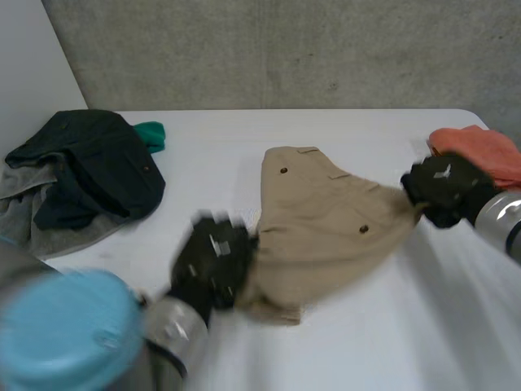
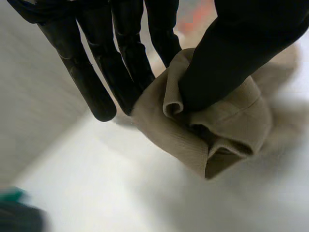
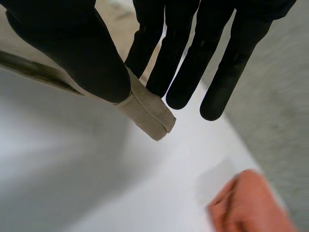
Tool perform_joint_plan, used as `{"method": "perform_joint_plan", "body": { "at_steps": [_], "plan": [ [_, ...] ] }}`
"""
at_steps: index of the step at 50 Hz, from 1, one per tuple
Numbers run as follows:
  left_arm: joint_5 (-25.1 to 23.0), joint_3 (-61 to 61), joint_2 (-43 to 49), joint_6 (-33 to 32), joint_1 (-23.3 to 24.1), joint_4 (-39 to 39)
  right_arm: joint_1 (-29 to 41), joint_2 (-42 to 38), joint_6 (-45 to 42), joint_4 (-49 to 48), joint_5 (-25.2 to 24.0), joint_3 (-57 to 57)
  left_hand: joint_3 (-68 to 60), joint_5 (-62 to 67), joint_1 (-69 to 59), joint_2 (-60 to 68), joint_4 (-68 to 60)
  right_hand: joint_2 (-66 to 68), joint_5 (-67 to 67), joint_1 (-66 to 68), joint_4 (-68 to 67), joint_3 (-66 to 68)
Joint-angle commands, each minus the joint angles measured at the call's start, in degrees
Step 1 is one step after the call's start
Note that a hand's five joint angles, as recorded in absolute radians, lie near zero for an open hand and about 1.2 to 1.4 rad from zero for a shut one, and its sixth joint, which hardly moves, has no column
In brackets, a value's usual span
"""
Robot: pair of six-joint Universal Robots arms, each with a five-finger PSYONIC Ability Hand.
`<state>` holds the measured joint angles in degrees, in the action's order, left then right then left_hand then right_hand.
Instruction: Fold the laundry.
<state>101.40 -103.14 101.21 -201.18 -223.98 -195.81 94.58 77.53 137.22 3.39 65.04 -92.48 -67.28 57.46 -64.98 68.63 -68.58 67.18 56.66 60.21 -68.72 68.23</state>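
White table is where we work, and the tan shorts are in the middle of it. We tell where things are by those shorts.

Closest to us, at the near left corner of the shorts, is our left hand. In its wrist view the thumb presses a bunched lump of tan cloth against the fingers. So this hand is holding the shorts, but the cloth there is rolled and crumpled, not flat.

At the right side of the shorts is our right hand. In its wrist view a thick folded edge, maybe a hem, is pinched between thumb and fingers. Both hands hold the same shorts, one on each side.

We think the shorts are light, soft and floppy, so they will sag wherever we do not hold them. The cloth looks a bit rough and should not slip out easily. The thick edges and corners look like the best spots to grab. The small dark buttons on top of the shorts are hard bumps, so we would not pinch there. The left grip looks messy, and a flat corner would serve better.

Farther off, left of the shorts, dark clothes lie on a grey cloth, with a green bit beside them. Far right of the shorts is an orange cloth. Behind the shorts stands a grey wall.
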Motion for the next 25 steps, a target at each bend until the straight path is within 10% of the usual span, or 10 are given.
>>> {"method": "perform_joint_plan", "body": {
  "at_steps": [1, 14, 25],
  "plan": [
    [-2.78, 6.8, -16.91, -2.99, -6.81, -5.46, 0.25, 11.4, 6.74, 5.04, -0.09, 9.41, -12.72, 12.54, -15.02, 11.37, -11.42, 12.82, 13.34, 19.79, -11.28, 11.77],
    [-5.51, 21.74, -26.24, -1.67, -9.02, -5.46, -1.15, 21.96, 21.5, 7.6, -0.35, 27.69, -12.72, 12.54, -15.02, 11.37, -11.42, 12.82, 13.34, 19.79, -11.28, 11.77],
    [-6.3, 27.81, -12.99, -1.85, -10.24, -5.64, 1.56, 10.12, 22.48, 7.51, 2.27, 30.95, -12.72, 12.54, -15.02, 11.37, -11.42, 12.82, 13.34, 19.79, -11.28, 11.77]
  ]
}}
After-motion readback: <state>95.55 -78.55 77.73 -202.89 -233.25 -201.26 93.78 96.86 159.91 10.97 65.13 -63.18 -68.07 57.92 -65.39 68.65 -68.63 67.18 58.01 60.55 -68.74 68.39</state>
